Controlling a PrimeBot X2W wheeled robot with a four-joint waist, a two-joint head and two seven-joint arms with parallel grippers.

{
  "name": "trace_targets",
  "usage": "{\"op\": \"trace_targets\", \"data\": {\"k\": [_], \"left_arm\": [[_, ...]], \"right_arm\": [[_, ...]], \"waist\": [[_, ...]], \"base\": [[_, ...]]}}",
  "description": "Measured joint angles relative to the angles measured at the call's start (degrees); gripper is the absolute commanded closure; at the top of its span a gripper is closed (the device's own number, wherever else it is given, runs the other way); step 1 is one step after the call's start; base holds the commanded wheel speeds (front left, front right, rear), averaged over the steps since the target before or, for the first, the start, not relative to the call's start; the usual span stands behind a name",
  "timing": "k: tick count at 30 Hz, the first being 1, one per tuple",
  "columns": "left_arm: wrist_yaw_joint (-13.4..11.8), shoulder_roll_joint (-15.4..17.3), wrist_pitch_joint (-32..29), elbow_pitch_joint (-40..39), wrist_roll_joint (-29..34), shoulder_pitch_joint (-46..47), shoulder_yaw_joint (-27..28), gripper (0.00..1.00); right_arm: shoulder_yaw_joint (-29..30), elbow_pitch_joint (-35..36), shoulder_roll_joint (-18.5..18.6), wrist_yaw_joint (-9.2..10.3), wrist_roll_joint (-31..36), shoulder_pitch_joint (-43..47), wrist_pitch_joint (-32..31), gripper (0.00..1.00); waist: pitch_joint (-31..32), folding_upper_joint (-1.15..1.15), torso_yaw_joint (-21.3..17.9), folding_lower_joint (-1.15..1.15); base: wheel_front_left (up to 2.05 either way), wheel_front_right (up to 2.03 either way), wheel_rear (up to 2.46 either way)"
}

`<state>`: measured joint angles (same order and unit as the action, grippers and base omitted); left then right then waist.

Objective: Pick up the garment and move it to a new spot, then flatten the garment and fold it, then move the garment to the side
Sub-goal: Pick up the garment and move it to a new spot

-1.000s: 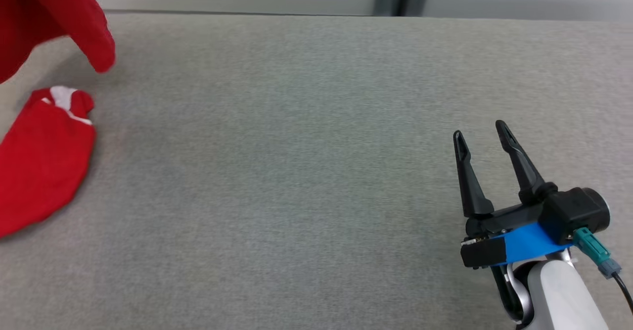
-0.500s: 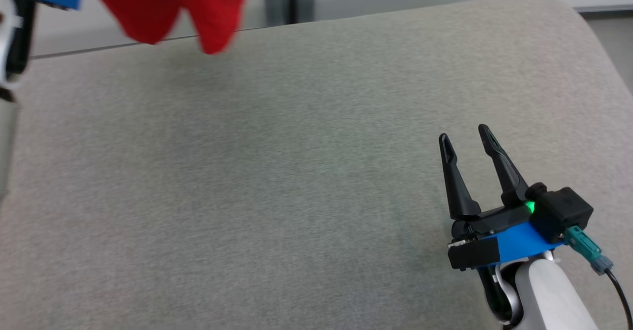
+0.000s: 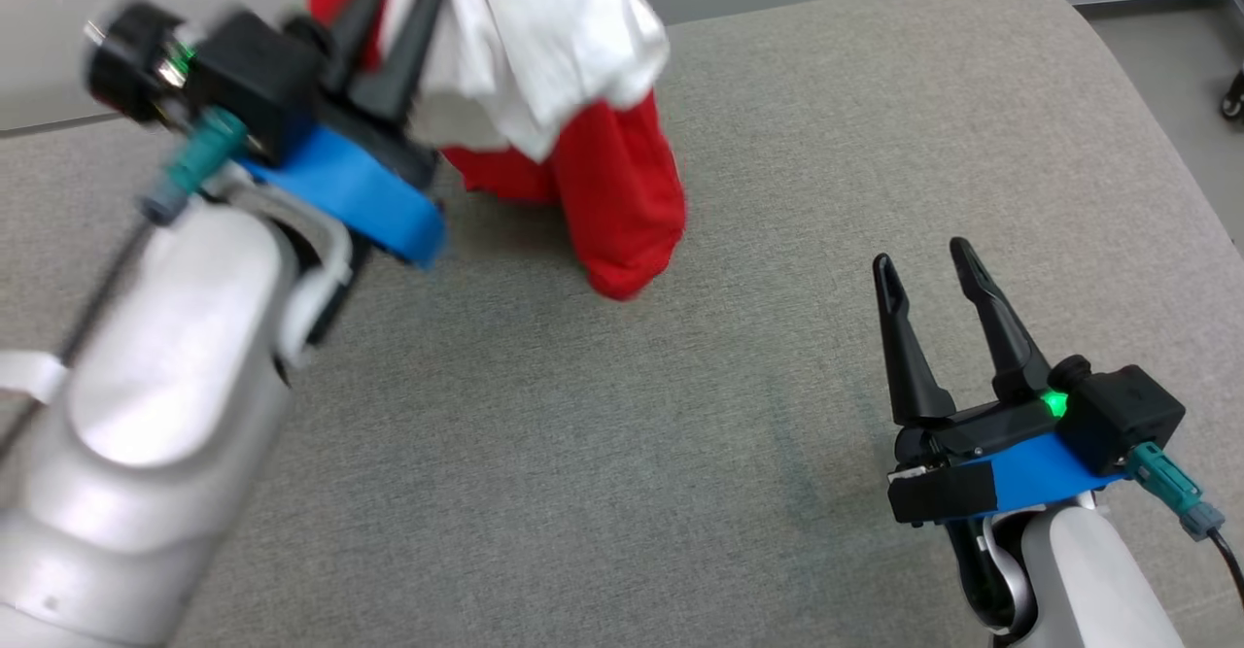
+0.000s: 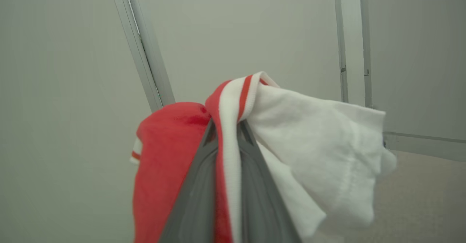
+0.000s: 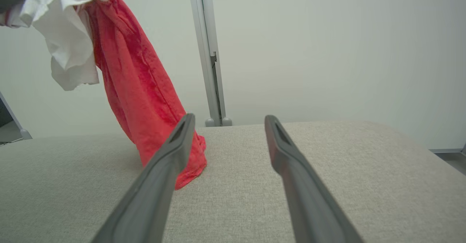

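Over the counter (image 3: 583,434), far side: garment (image 3: 612,191) hangs bunched from the left tool (image 4: 226,126).
Garment appearance: red body; white section; white ribbed band with one red stripe.
Garment lower end: red, down at the counter surface; contact cannot be confirmed.
Left tool: fingers clamped on the ribbed band.
Right tool (image 3: 921,252): fingers apart, holding nothing, near right side.
Count: one garment; two tools; one counter.
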<state>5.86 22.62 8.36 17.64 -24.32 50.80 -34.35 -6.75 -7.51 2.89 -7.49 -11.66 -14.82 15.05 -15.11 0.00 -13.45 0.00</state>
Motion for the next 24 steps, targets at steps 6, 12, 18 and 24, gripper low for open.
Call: {"op": "trace_targets", "data": {"k": [6,12,18,24], "left_arm": [[-0.3,-3.3,2.4,3.6,-1.6,-8.9,-3.4,1.00],[0.2,-6.7,4.2,7.8,-2.5,-15.8,-7.5,1.00],[0.7,-10.1,5.2,12.2,-2.5,-20.2,-12.2,1.00],[0.7,-11.8,6.2,14.1,-2.1,-20.9,-12.6,0.00]], "right_arm": [[1.4,-0.1,0.0,0.00,0.5,0.1,0.0,0.00],[2.5,-0.2,0.0,0.00,1.5,0.3,0.0,0.00],[2.4,-0.6,0.0,0.00,1.7,0.5,0.0,0.00],[2.8,-1.3,0.0,0.00,2.0,1.0,0.0,0.00]], "waist": [[0.3,0.00,1.4,0.00],[0.6,0.00,3.0,0.01],[1.1,0.00,4.2,0.00],[2.2,0.00,5.5,0.00]], "base": [[0.00,0.00,0.00],[0.00,0.00,0.00],[0.00,0.00,0.00],[0.00,0.00,0.00]]}}
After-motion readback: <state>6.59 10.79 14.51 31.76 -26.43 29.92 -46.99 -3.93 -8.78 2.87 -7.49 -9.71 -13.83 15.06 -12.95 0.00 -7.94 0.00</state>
